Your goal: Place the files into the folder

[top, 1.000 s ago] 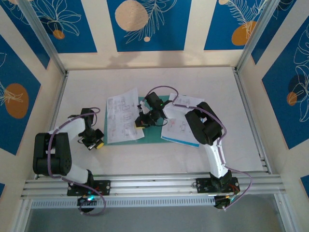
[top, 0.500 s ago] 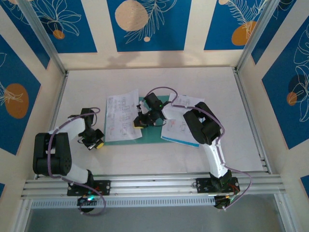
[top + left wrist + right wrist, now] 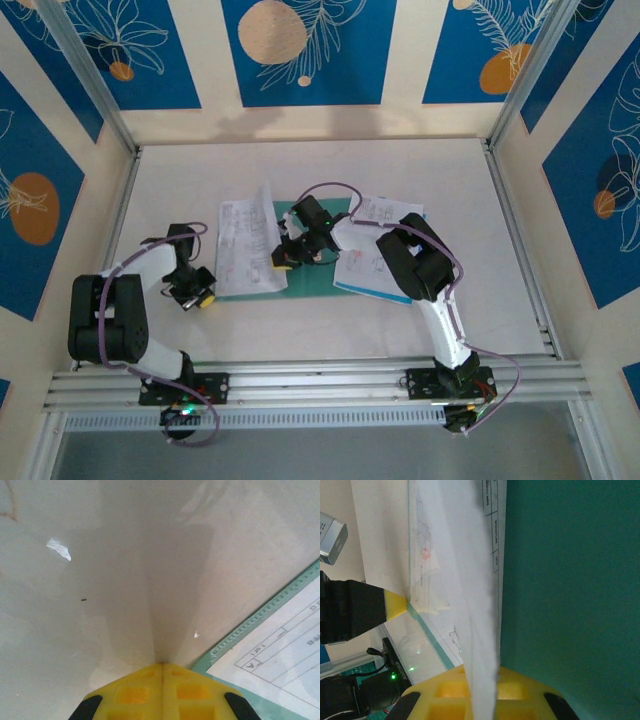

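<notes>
Paper: white sheet [image 3: 470, 580] judged light, limp, crease-prone | edge is pinched in closed right gripper [image 3: 482, 695] over folder [image 3: 570, 580] | left gripper [image 3: 162, 680] closed, nothing held.

Soft even light is falling; glare specks are glinting on the desk [image 3: 75, 610] (nearest white sheet [image 3: 481, 645] is blurring).

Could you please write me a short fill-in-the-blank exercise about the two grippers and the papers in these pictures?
1. The right gripper is shut on the edge of a ____ sheet.
2. The folder beside that lifted edge is ____ in colour.
3. The left gripper, near the folder's corner, is ____ and holds nothing.

Missing words: white; teal-green; shut.
</notes>
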Tool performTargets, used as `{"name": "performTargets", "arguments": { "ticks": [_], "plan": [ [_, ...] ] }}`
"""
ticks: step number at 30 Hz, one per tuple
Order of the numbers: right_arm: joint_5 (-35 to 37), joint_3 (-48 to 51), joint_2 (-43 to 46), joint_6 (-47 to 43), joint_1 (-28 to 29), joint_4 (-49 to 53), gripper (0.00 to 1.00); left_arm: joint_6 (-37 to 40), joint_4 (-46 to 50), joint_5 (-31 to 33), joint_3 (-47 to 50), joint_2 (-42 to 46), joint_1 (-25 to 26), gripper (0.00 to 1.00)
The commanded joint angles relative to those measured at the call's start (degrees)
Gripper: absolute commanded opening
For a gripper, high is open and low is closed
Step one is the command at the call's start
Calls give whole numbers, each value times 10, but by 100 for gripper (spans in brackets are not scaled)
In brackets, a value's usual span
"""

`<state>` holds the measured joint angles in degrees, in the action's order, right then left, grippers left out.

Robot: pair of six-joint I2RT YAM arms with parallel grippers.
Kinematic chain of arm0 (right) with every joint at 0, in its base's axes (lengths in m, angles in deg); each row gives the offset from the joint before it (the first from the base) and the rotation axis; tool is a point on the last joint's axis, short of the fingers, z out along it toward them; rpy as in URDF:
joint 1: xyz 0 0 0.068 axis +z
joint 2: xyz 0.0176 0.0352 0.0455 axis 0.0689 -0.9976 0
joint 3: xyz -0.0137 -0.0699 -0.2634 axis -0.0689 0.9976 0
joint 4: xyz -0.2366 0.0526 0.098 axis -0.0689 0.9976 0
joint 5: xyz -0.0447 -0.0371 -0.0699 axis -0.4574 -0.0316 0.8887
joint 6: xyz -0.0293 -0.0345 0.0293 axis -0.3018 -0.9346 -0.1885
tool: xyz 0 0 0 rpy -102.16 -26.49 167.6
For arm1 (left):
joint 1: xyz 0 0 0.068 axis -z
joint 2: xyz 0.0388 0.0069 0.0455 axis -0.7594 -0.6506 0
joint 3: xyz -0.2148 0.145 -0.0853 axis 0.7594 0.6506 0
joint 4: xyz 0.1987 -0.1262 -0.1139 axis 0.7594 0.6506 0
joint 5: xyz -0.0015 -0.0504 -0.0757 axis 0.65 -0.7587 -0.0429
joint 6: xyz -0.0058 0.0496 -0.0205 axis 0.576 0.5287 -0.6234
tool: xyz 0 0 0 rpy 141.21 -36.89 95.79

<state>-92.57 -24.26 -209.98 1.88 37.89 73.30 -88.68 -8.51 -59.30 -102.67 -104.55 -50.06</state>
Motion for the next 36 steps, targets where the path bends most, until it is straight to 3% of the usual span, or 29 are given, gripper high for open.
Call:
{"name": "performTargets", "arguments": {
  "ticks": [1,28,32,36],
  "plan": [
    [-15,8,-7,10,8,-3,0,-4,-30,-13,17,-26,-5,0],
    [-2,51,22,6,0,11,0,-5,-37,-19,14,-33,-5,0],
    [6,47,28,4,0,27,12,-5,-34,-19,11,-30,-5,0],
    [31,36,57,9,-3,58,38,-4,-20,-12,1,-10,-5,0]
  ]
}}
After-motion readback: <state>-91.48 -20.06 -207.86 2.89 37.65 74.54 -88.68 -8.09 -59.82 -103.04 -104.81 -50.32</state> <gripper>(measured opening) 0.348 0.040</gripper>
